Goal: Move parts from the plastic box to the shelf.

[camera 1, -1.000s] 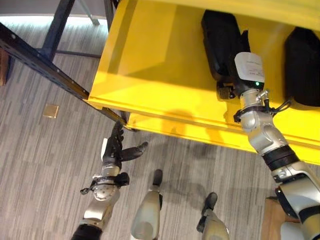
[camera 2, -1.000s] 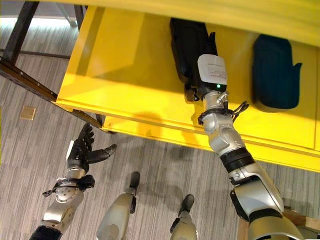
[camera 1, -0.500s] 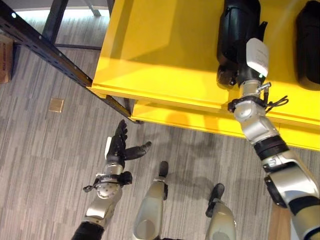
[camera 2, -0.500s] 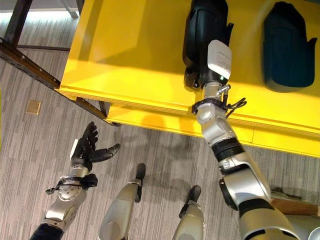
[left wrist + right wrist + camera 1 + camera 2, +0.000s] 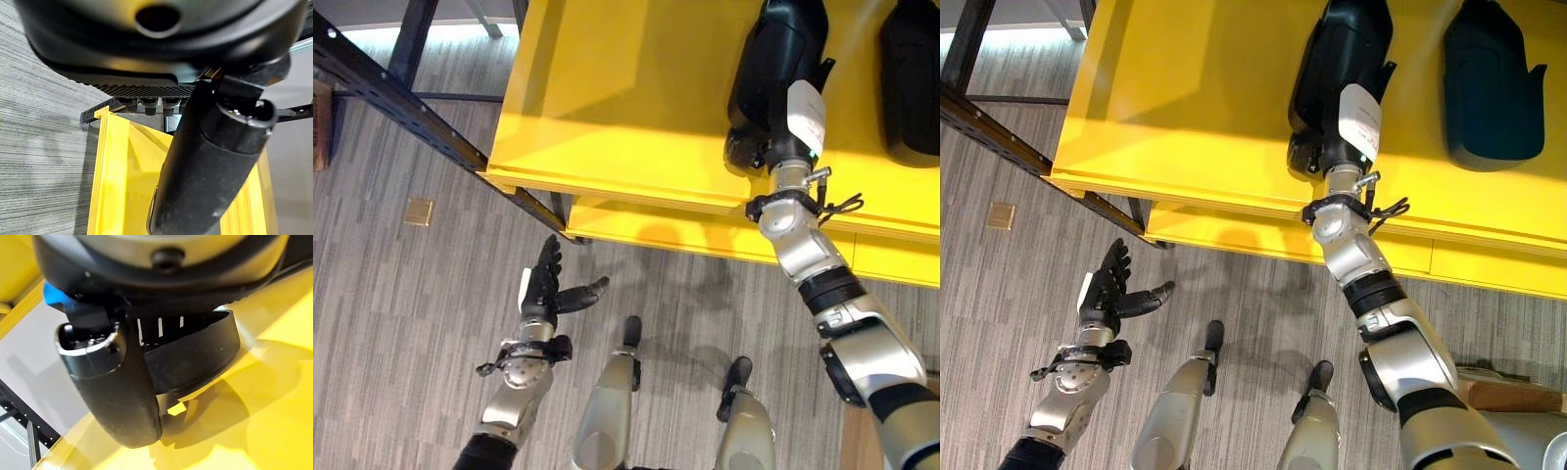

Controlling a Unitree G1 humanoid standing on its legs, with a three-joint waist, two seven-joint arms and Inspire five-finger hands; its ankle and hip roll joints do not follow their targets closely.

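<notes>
Yellow shelf (image 5: pixel 1185 117) carries two black parts. Right hand (image 5: pixel 1347 122) lies on the first black part (image 5: pixel 1337 59), thumb against its rim in the right wrist view; the fingers grip it. Second black part (image 5: pixel 1489 83) sits apart to the right, top cut off. Left hand (image 5: pixel 1107 294) hangs low over the floor (image 5: pixel 999 323), fingers spread, empty

Bright, uneven light falls on the yellow shelf (image 5: pixel 636 108), which shows soft bands of sheen and a faint shadow along its front lip. The grey floor (image 5: pixel 401 323) is paler at the far edge. In the right wrist view the black part (image 5: pixel 195 357) throws a dark, soft-edged shadow; the near thumb (image 5: pixel 117 391) looks blurred.
</notes>
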